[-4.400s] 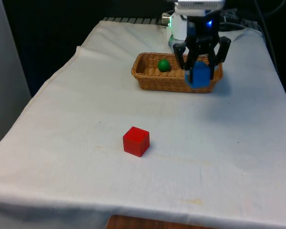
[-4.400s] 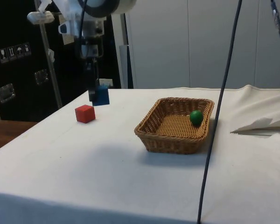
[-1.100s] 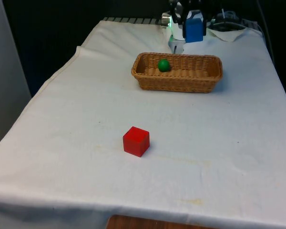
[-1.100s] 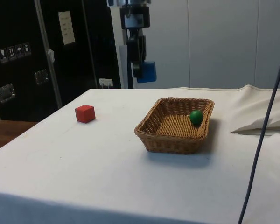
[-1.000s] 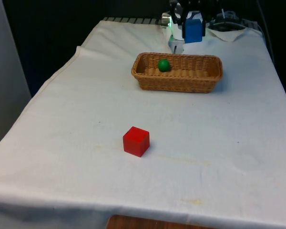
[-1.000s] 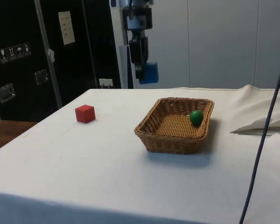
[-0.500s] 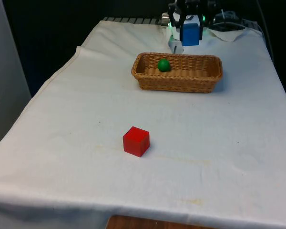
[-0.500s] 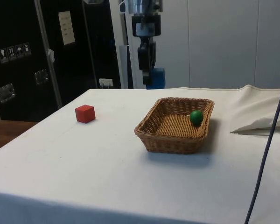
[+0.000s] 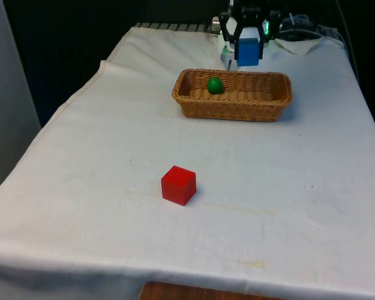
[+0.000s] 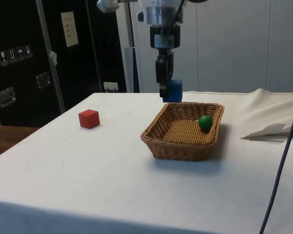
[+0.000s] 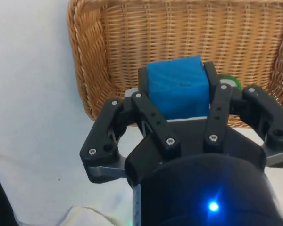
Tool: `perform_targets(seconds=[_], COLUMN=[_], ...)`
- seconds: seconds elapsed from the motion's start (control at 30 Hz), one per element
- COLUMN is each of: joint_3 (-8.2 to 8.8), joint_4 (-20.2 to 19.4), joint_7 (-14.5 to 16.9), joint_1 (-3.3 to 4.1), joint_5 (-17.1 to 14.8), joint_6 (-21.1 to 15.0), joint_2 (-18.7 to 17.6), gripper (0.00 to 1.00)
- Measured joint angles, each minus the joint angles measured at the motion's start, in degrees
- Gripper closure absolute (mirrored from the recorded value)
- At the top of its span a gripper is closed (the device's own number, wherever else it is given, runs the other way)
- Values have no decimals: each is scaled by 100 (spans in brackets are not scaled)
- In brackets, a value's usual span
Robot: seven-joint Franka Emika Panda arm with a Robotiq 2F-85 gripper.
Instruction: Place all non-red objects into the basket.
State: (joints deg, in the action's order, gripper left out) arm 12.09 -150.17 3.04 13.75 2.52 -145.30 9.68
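Front view: gripper (image 9: 249,52) clamped on blue cube (image 9: 248,51), held in the air over the far rim of the wicker basket (image 9: 232,107), nr the table's (image 9: 312,206) far edge. Green ball (image 9: 215,85) sits inside basket, toward the front view's left end. Red cube (image 9: 178,185) on the cloth mid-table, well apart from basket. Side view: gripper (image 10: 170,91) w/ blue cube (image 10: 174,91) just above basket (image 10: 180,148) rim, not touching; ball (image 10: 205,122) by one basket wall; red cube (image 10: 89,119) nr opposite table edge. Wrist view: fingers (image 11: 219,104) pinch cube (image 11: 178,88) on both sides, basket (image 11: 118,47) interior below.
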Motion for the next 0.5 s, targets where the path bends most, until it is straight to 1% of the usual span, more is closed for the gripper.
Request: perform_targets(seconds=[0.07, 0.3, 0.33, 0.37, 0.5], joint_3=[0, 0, 0, 0, -23], joint_4=[-52, -401, -401, -470, -539], joint_7=[-11, -109, -109, -138, -223], joint_1=[0, 0, 0, 0, 6], joint_5=[0, 0, 0, 0, 0], joint_6=[-40, -435, -435, -573, -842], joint_2=[6, -17, -17, -74, -264], gripper=[100, 100, 100, 100, 100])
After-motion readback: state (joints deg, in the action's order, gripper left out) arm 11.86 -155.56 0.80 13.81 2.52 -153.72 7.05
